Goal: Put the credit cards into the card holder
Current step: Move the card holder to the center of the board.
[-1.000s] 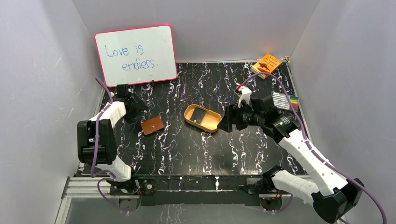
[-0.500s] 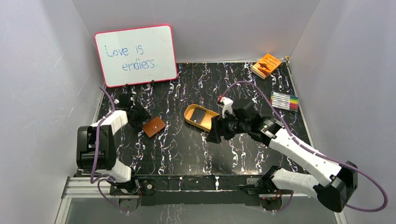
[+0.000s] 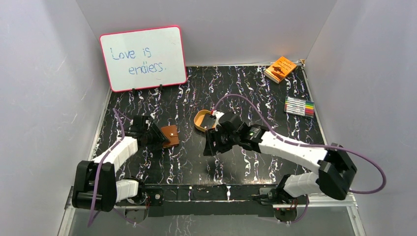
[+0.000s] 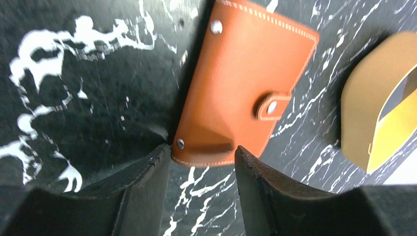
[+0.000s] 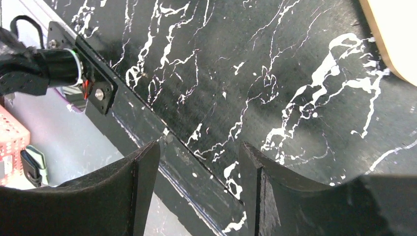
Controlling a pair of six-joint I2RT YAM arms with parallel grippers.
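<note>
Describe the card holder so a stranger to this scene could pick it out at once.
Start at the whiteboard propped at the back left and come forward. The card holder lies on the black marbled table, just left of the tan oval tray. It alone is reddish-brown stitched leather with a strap tab and metal snap.

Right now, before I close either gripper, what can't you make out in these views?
Credit cards: in the top view, the right gripper covers most of the tray; the left wrist view's edge cuts it off.
Card holder: whether the left gripper pinches its corner or just straddles it.
Right wrist view: of the tray, a sliver only.
</note>
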